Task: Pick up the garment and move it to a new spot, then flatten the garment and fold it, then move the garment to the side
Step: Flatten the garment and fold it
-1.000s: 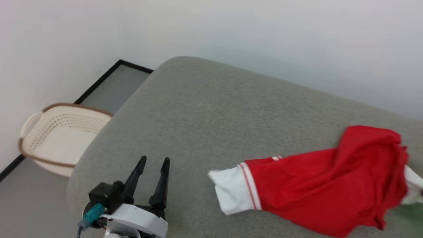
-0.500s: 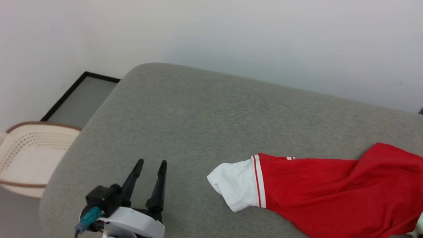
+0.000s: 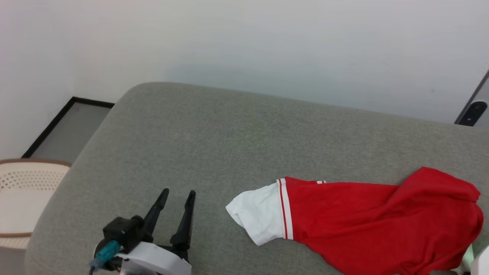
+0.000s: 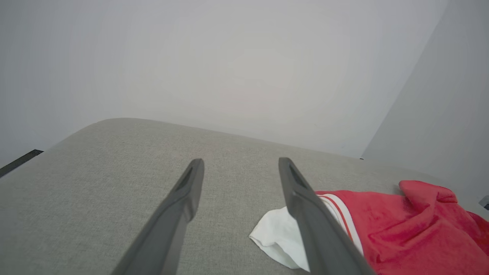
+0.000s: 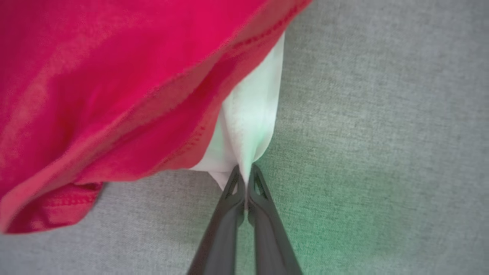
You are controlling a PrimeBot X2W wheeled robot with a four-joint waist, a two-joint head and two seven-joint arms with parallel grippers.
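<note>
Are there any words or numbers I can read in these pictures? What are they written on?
None: there are no words, numbers or signs to read here.
The garment lies crumpled on the grey surface and shows plain red and white cloth with striped trim, no lettering.
The basket has no label on the part that shows.

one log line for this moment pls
right gripper: shut on garment, pinching white cloth | left gripper: open, empty, over grey cushion | garment: bunched, unflattened | basket: beside cushion
</note>
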